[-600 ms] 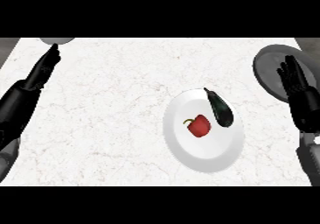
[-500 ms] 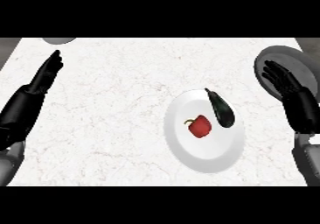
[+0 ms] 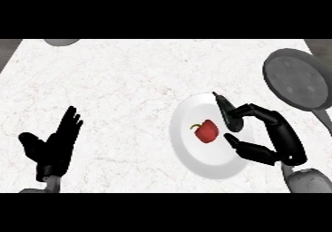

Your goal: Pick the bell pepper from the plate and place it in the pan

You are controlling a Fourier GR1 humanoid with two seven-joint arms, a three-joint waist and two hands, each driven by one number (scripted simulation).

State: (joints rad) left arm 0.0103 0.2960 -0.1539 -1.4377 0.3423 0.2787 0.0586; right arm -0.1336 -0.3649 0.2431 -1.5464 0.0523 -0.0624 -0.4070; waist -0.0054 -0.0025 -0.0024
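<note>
In the head view we see the red bell pepper lying on the white plate right of centre, beside a dark aubergine at the plate's upper right edge; our right hand hangs over the plate's right side, fingers and thumb curved wide apart around nothing, a fingertip near the aubergine; the pepper is untouched; the grey pan sits at the upper right; our left hand rests open at the lower left, fingers straight.
</note>
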